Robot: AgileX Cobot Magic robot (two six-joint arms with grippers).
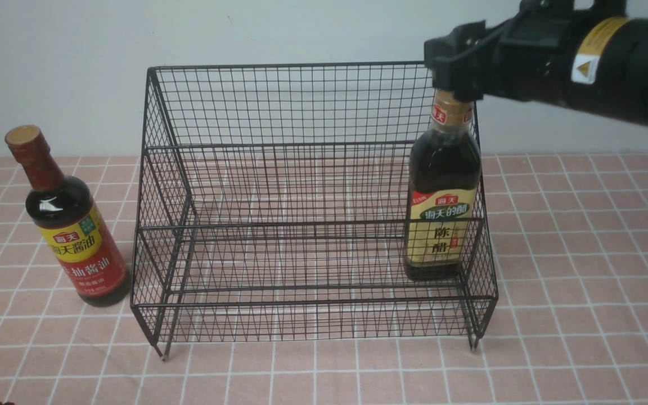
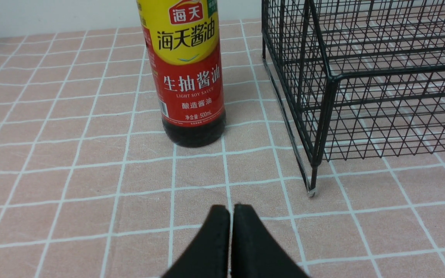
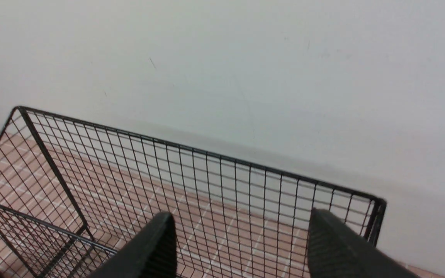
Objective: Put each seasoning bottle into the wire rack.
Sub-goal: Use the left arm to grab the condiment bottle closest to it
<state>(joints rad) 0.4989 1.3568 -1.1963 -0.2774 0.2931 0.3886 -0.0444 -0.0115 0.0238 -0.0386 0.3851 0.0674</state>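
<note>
Had the left end effector clenched on nothing, tips pressed together in front of the round soy sauce bottle and well short of touching. Found that bottle unplaced, upright on the tabletop, outside the rack and just beside its left side. Looked like filled glass: probably heavy for its girth, stiff, with little give under a squeeze, and slick along the smooth dark shoulder. Called for a spread wider than the body before closing, then a firm, level hold around the labelled part, below the shoulder; would have offered a slimmer hold at the neck, but with more risk of swinging the heavy base into the mesh. Saw the wire rack next, thin-wired and open, likely to skid or catch a bottle's foot if knocked. Found the squarer vinegar bottle inside at the right end, near the side mesh, standing roughly upright. Judged it likewise weighty and breakable, with flatter sides better suited to pads, yet only neck and cap in easy reach above the wires. Saw the right end effector released, jaws wide apart up by that cap; could not tell about any contact there. Needed a straight, gentle retreat to avoid tipping the glass.
</note>
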